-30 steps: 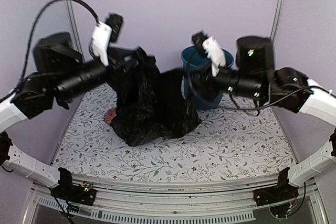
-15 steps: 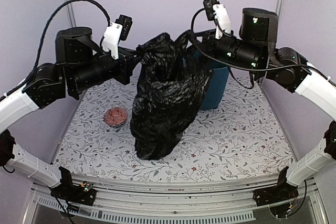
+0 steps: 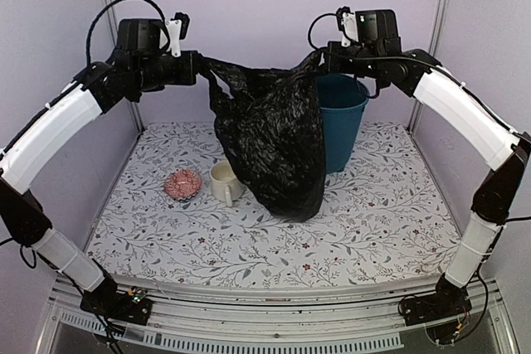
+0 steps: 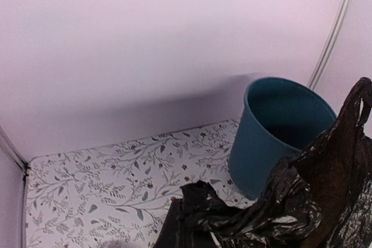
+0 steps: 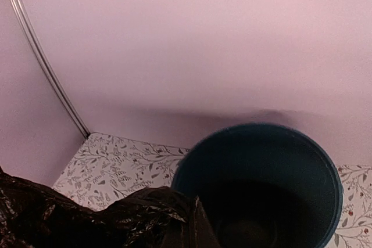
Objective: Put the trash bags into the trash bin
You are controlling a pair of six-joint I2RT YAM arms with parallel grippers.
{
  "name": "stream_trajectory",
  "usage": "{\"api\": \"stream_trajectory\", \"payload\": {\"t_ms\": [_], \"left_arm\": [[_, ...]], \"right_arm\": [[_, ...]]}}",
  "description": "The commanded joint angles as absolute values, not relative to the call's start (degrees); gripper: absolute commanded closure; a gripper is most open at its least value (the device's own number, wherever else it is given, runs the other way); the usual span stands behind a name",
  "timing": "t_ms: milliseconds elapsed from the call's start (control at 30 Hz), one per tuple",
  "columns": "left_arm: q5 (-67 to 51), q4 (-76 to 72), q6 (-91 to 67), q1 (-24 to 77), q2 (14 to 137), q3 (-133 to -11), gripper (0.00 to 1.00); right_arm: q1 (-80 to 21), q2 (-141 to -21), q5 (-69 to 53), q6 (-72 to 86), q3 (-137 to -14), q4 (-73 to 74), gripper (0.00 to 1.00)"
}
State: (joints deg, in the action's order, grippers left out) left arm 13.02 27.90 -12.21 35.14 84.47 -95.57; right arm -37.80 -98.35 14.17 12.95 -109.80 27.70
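Found black bag [image 3: 274,143] slung at frame centre, left jaws and right jaws clamped on its top corners. Judged mid-carry; needed shifting right over teal bin [image 3: 342,118] rim, then lowering in.

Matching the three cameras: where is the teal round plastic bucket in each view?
Top external: teal round plastic bucket right of centre, partly behind the hanging black plastic bag.
Left wrist: bucket at right, bag overlapping its lower right.
Right wrist: bucket lower right, mouth open to view.
Shared landmark: the bag.
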Motion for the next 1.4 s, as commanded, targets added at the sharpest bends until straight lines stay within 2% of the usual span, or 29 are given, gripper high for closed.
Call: {"api": "stream_trajectory", "payload": {"t_ms": [0,67,100,200,267,367,433,500,533,600,700,800,900,1133,1367], "left_arm": [[10.5,24.4,-7.3,34.0,84.9,-114.4,1.0],[9.2,23.9,-5.1,35.9,85.5,-124.6,1.0],[8.6,22.9,-4.0,38.0,85.6,-129.1,1.0],[11.7,14.2,9.7,50.8,82.9,-133.2,1.0],[19.6,4.5,15.1,59.4,78.7,-121.7,1.0],[24.5,3.1,21.2,63.1,72.9,-99.0,1.0],[33.4,2.6,21.2,63.2,69.1,-75.9,1.0],[36.6,0.7,16.4,63.5,65.1,-54.0,1.0],[37.6,2.0,11.1,64.4,64.0,-47.4,1.0],[41.6,9.2,-1.3,67.4,61.7,-42.3,1.0],[43.0,19.0,-12.1,75.4,55.3,-47.2,1.0],[44.1,22.3,-12.7,80.7,54.2,-58.1,1.0],[41.9,25.3,-9.2,81.4,57.6,-69.4,1.0],[44.9,19.8,-1.0,81.1,62.1,-77.5,1.0],[42.8,20.4,-10.8,74.3,61.0,-77.0,1.0]], "right_arm": [[-38.2,-101.2,9.2,8.7,-132.8,26.7,0.99],[-40.3,-101.3,7.7,7.1,-143.2,25.8,0.99],[-42.2,-100.1,6.7,5.0,-144.5,23.9,0.99],[-54.3,-93.1,8.8,-7.1,-139.5,13.3,0.99],[-65.1,-88.7,18.7,-23.4,-128.1,5.1,0.99],[-68.1,-82.4,28.2,-36.0,-104.8,-2.1,0.99],[-64.4,-78.4,33.7,-35.8,-85.2,-9.0,0.99],[-59.5,-77.8,38.0,-28.4,-72.6,-6.0,0.99],[-57.4,-78.2,38.8,-23.1,-68.4,-1.9,0.99],[-56.6,-79.5,38.6,-13.5,-66.0,9.0,0.99],[-61.1,-76.4,30.4,-2.1,-69.8,23.1,0.99],[-68.8,-68.6,18.2,-1.9,-74.1,25.1,0.99],[-70.4,-66.6,14.8,1.5,-81.6,26.9,0.99],[-70.2,-72.8,20.8,-1.4,-98.3,27.2,0.99],[-67.8,-74.4,23.9,3.1,-97.8,26.4,0.99]]}}
